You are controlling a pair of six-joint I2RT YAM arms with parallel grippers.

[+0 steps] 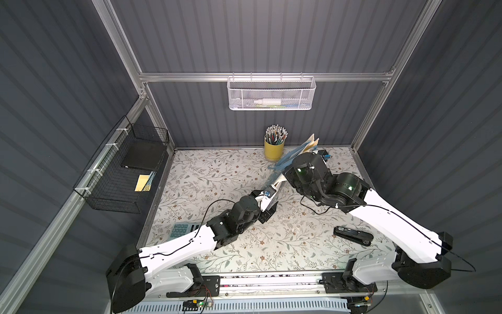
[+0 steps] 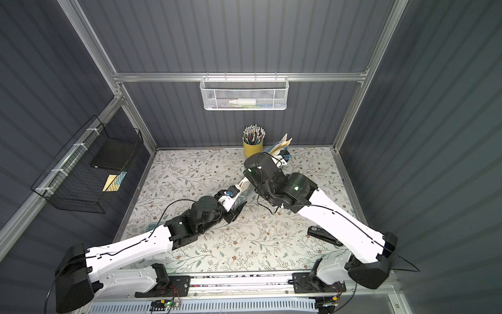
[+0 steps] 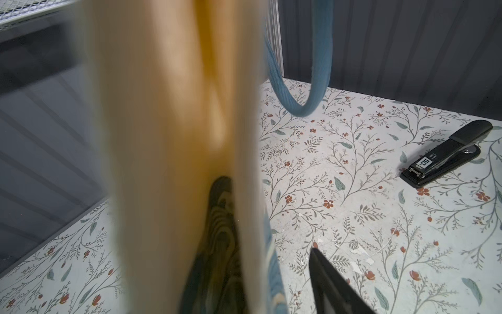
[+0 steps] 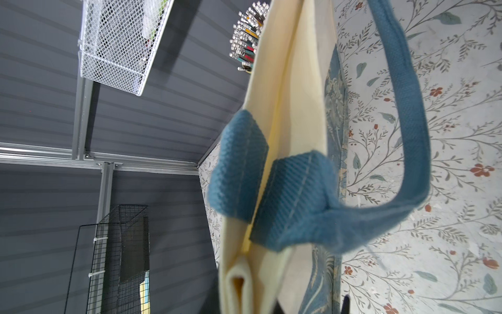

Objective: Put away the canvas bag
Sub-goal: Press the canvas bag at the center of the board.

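Folded canvas bag [image 4: 288, 108] held up over the desk [image 1: 217, 176], right gripper [image 4: 309, 307] clamped tight on it near the handle ends, left gripper [image 3: 250, 293] parted around its patterned end, not pinching.

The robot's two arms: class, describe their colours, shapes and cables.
The left arm and right arm have long white tapered shells with chunky black joints. A thin black cable loops along each; small green lights glow on the right arm's joints.

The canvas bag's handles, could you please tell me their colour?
The canvas bag's handles are blue, clearest in the right wrist view.
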